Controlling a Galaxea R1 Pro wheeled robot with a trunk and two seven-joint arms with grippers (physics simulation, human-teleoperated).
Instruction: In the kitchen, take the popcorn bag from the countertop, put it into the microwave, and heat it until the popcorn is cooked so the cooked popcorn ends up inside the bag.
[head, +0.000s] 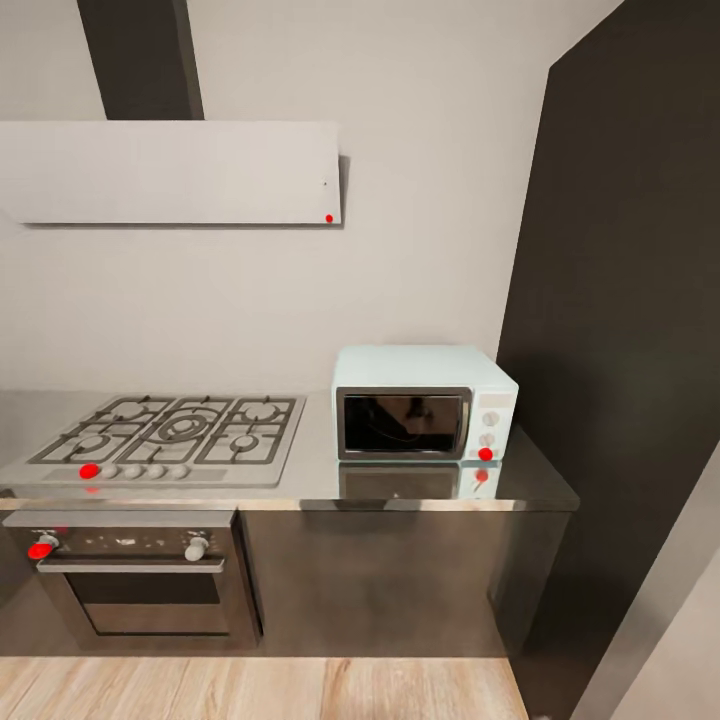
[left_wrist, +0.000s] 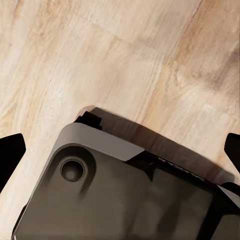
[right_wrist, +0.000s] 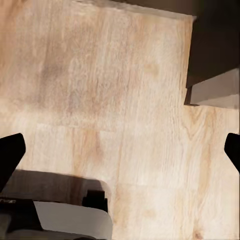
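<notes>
A pale mint-blue microwave (head: 424, 403) is seen standing on the right part of the grey glossy countertop (head: 300, 478), its dark glass door shut and two round knobs set at its right side, a red marker showing by the lower knob. Just beside it, to the left, a gas hob (head: 170, 434) with grey grates is set into the same slab, and a built-in steel oven (head: 135, 572) is fitted below the hob among the dark cabinet fronts. A flat grey extractor hood (head: 170, 172) is mounted on the pale wall above the hob, and a tall dark panel (head: 620, 330) is seen at the right of the counter. Light wooden flooring (head: 260, 688) is shown in front of the cabinets. In the left wrist view, the left gripper (left_wrist: 120, 150) is held with its dark fingertips spread wide apart above the wooden floor and a part of the robot's dark base (left_wrist: 125, 195). In the right wrist view, the right gripper (right_wrist: 120, 150) is likewise spread wide over the floorboards, nothing being held between its fingers.
</notes>
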